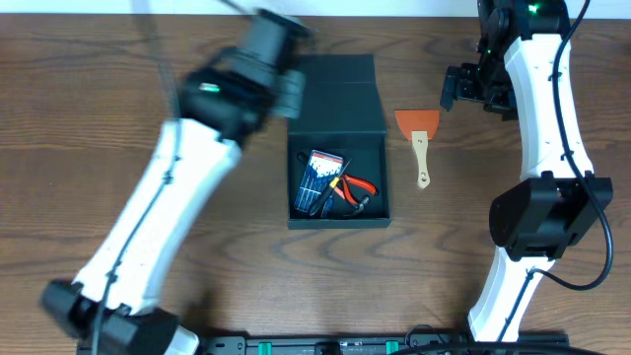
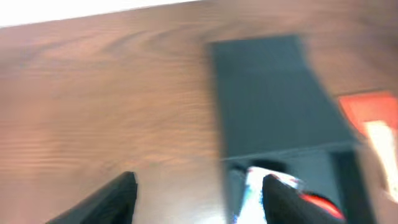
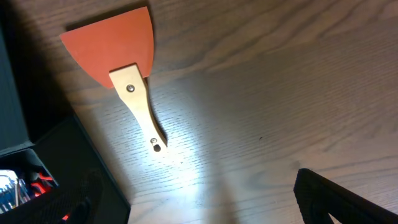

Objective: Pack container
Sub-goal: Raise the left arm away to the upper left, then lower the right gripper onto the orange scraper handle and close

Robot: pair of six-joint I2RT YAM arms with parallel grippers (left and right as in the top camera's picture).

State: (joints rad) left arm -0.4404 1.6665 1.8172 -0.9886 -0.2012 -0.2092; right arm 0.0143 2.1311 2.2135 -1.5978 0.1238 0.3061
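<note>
One hand (image 2: 199, 193), the left, hovers just beside the container (image 1: 335, 94).

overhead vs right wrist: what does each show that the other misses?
Only overhead: both arms, with the left arm blurred at the left edge of the container, and that box's full outline with its lid laid back. Only right wrist: two small fasteners in the handle of the scraper, and the right tool seen open over the table. Both: the orange-bladed scraper lying outside the container, plus the blue screwdriver case and red-handled pliers inside it.
</note>
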